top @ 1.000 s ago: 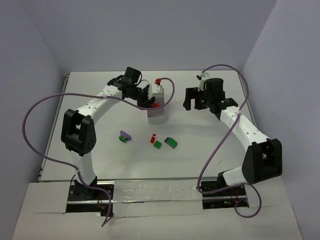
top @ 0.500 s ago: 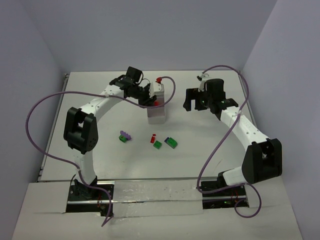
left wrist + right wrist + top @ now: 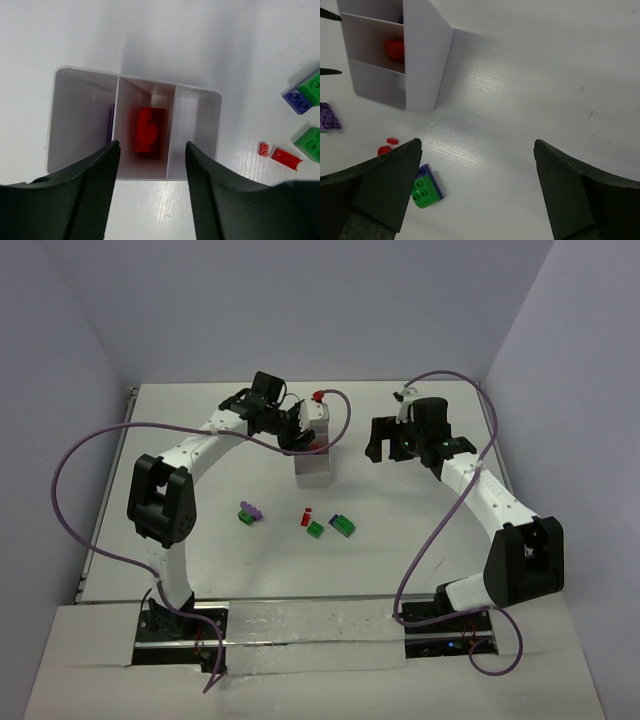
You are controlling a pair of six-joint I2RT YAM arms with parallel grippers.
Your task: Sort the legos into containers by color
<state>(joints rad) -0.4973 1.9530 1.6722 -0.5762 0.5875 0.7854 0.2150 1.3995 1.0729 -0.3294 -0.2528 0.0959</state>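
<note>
Directly beneath the left tool [image 3: 152,144], whose jaws stand apart with nothing between them, a red brick [image 3: 150,131] lies on the floor of the middle compartment of the white tray [image 3: 80,120]. The tray has three oblong compartments in a row, and the tool hangs over its middle one without touching the walls. On the bare desk [image 3: 400,540], on the side of the tray nearer the arm bases, the loose bricks lie in a rough line: a purple-and-green piece [image 3: 250,512] at the left, then two small red pieces [image 3: 307,517] just beside each other, a green brick [image 3: 315,529] close to them, and a green-and-blue brick [image 3: 343,525] at the right end. None of them touches the tray. The right tool [image 3: 477,144] hangs above the desk to the right of the tray and well apart from it, its jaws spread wide and empty, turned toward the tray and the loose bricks.
</note>
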